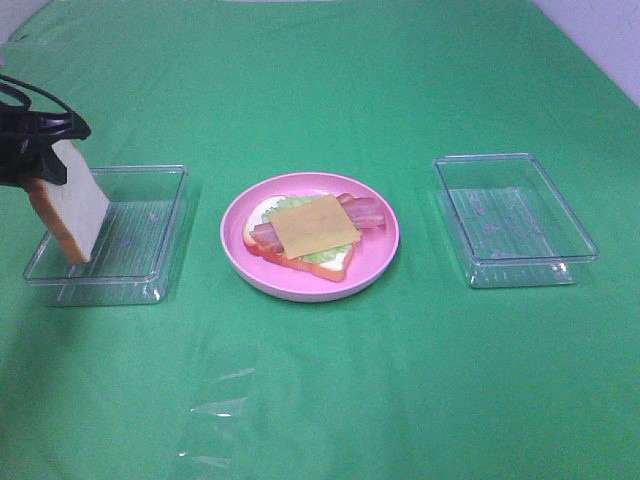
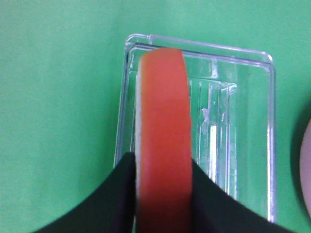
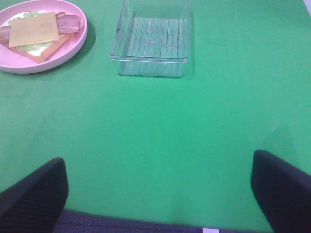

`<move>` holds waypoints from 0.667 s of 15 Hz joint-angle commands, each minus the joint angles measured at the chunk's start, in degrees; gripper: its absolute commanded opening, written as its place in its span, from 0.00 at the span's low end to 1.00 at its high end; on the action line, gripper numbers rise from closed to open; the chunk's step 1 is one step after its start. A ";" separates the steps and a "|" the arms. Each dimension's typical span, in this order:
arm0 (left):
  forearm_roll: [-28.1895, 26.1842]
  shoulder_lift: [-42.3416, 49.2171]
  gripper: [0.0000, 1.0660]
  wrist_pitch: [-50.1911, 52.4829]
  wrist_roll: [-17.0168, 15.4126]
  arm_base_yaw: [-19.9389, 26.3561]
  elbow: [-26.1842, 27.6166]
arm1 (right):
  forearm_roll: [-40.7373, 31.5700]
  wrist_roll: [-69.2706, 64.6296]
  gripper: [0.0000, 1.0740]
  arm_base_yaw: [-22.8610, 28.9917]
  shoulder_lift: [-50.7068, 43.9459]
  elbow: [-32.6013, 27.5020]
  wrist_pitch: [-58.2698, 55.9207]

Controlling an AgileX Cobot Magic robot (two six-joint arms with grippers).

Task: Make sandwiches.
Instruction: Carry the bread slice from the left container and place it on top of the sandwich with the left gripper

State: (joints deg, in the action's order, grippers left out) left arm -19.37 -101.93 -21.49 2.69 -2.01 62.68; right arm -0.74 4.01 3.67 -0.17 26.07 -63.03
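On the pink plate (image 1: 243, 262) in the middle lies an open sandwich (image 1: 312, 232): a bread slice with lettuce, bacon strips and a yellow-orange cheese square (image 1: 314, 223) on top; the right wrist view shows it too (image 3: 36, 33). My left gripper (image 1: 55, 165) is shut on a second white bread slice (image 1: 70, 205) with orange-brown crust (image 2: 164, 141), held upright over the left clear tray (image 1: 150, 235). My right gripper (image 3: 158, 194) is open over bare green cloth, outside the exterior high view.
An empty clear tray (image 1: 512, 217) stands to the right of the plate, seen also in the right wrist view (image 3: 151, 43). Green cloth covers the table. A patch of clear film (image 1: 215, 405) lies near the front.
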 commanded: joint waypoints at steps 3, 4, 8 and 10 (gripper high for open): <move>-1.55 6.70 0.20 -3.61 -0.46 -0.34 3.72 | 0.11 0.11 0.92 -0.34 -1.89 -0.11 0.17; -3.09 7.85 0.20 -4.87 -0.29 -0.40 5.10 | 0.11 0.11 0.92 -0.34 -1.89 -0.11 0.17; -8.37 9.05 0.20 -2.86 2.29 -8.02 9.00 | 0.11 0.11 0.92 -0.34 -1.89 -0.11 0.17; -9.91 9.05 0.20 1.83 2.29 -13.18 9.00 | 0.11 0.11 0.92 -0.34 -1.89 -0.11 0.17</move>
State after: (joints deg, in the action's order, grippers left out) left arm -28.48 -93.39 -21.37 4.76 -14.84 71.22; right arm -0.74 4.01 3.67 -0.17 26.07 -63.03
